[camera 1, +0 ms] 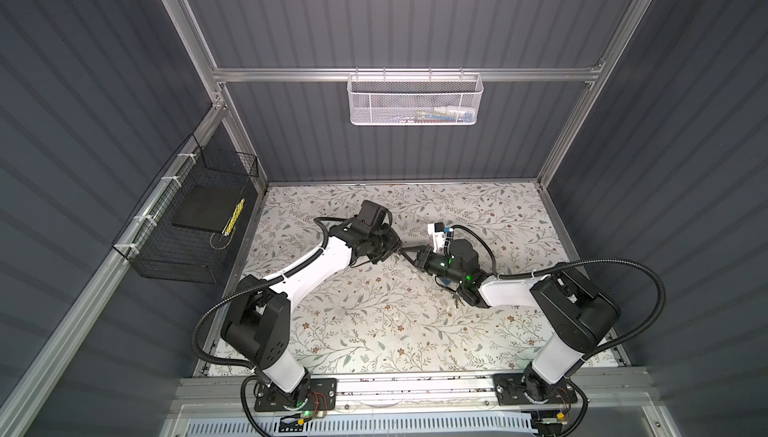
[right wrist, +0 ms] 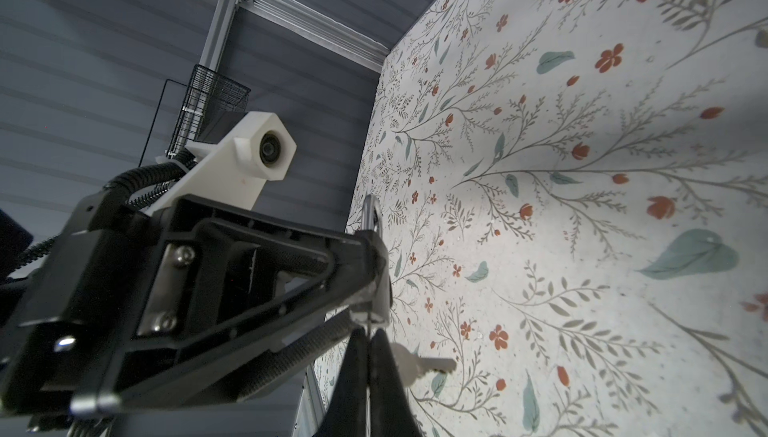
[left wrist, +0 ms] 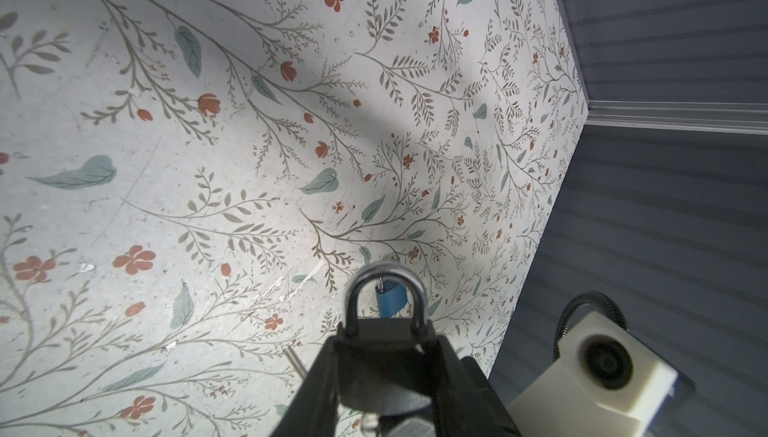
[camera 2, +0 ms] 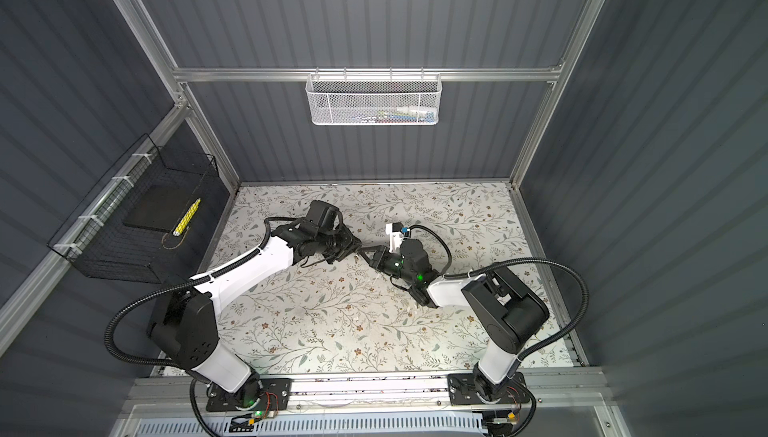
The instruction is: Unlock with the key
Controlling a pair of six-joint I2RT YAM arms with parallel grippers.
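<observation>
Nearest the front rail, the white-and-black left arm (camera 1: 307, 266) and right arm (camera 1: 505, 289) both reach inward to the dark-bodied padlock with a silver steel shackle (left wrist: 384, 358). The padlock is held off the pale floral-printed tabletop (camera 1: 374, 331), over about its middle.

The left gripper (camera 1: 395, 248) takes the padlock from the left. Its fingers (left wrist: 326, 376) are set narrow, clamped on either side of the lock's body. The shackle points away from the wrist, with both of its legs seated in the body.

The right gripper (right wrist: 368, 341) meets the padlock from the right, at the end opposite the shackle. Its fingertips are pressed together on a thin silver key (right wrist: 367, 325), which reaches up to the padlock's base (it is seen edge-on, so how deep it sits cannot be told). A second silver key (right wrist: 424, 365) dangles just beside the pinched one.

Farther off, well to the left of the padlock, a black wire basket (camera 1: 187, 223) hangs on the side wall. It holds a dark flat slab (camera 1: 203, 208) and a yellow stick-shaped item (camera 1: 235, 217).

Farthest from the padlock, a white mesh basket (camera 1: 413, 100) hangs from the aluminium rail on the back wall.
</observation>
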